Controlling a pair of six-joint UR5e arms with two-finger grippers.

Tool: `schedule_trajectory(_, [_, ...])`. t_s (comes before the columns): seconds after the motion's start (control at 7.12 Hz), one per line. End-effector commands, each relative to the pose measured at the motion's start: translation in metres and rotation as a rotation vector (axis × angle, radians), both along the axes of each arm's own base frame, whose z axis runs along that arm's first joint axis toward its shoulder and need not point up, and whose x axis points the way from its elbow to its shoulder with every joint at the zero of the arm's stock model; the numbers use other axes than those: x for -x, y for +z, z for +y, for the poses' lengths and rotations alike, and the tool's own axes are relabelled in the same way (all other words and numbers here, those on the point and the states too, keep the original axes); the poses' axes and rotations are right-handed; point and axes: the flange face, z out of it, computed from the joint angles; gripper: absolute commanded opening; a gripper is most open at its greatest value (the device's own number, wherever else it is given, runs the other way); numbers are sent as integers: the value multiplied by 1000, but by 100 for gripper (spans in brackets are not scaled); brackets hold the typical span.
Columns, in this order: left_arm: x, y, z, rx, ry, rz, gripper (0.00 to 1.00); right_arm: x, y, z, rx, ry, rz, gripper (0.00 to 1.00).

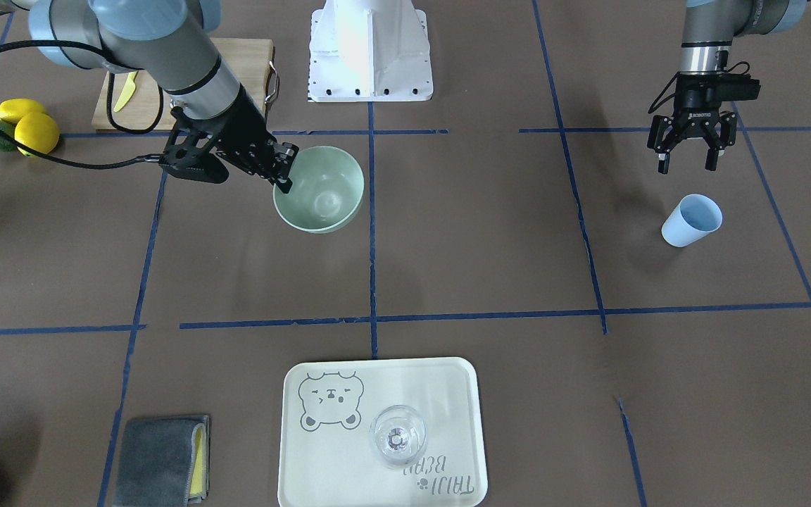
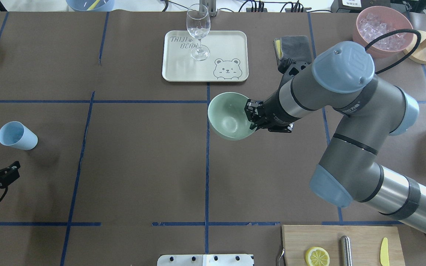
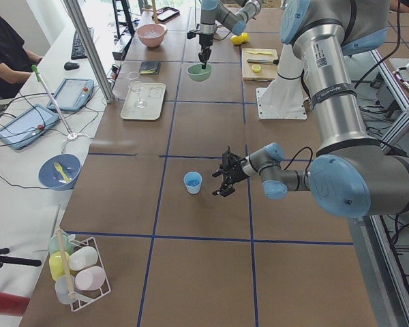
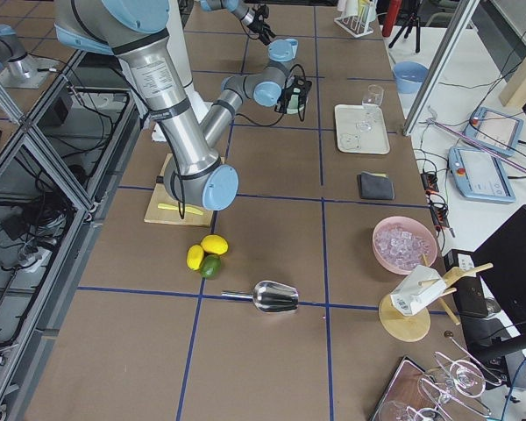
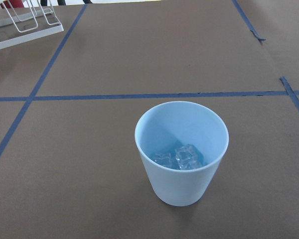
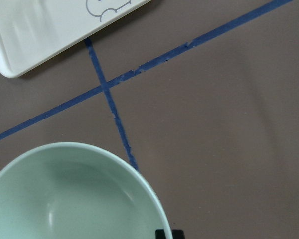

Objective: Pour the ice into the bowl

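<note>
Right gripper point(image 1: 284, 179): jaws pinched shut on the rim of the bowl point(image 1: 331, 183), on its right side, with one finger inside and one outside. The bowl is empty and is held over mid-tabletop, just short of the tray point(image 2: 183, 66) at the far edge. The bowl is raised off the tabletop. Left gripper point(image 1: 687, 165): jaws spread wide, holding nothing, near the blue cup point(image 1: 690, 220) but not touching it. The cup is upright toward the tabletop's left end, with the ice point(image 5: 182, 157), a few cubes, at its bottom. A wine glass point(image 2: 198, 27) stands upright on the tray.
</note>
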Motion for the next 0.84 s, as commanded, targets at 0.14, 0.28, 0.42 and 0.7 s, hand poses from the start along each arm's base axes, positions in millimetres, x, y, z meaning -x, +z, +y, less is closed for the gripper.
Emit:
schedule_trajectory(0.14, [-34, 8, -12, -66, -73, 9, 100, 84, -40, -12, -3, 12, 39, 0])
schedule_trajectory(0.28, [-48, 7, -17, -87, -94, 16, 100, 104, -50, -11, -13, 16, 52, 0])
schedule_trajectory(0.42, [-56, 4, -18, -91, -96, 25, 100, 119, -59, -7, -6, 14, 53, 0])
schedule_trajectory(0.7, [-51, 21, -20, -112, -118, -21, 100, 138, -71, 6, -13, 24, 54, 0])
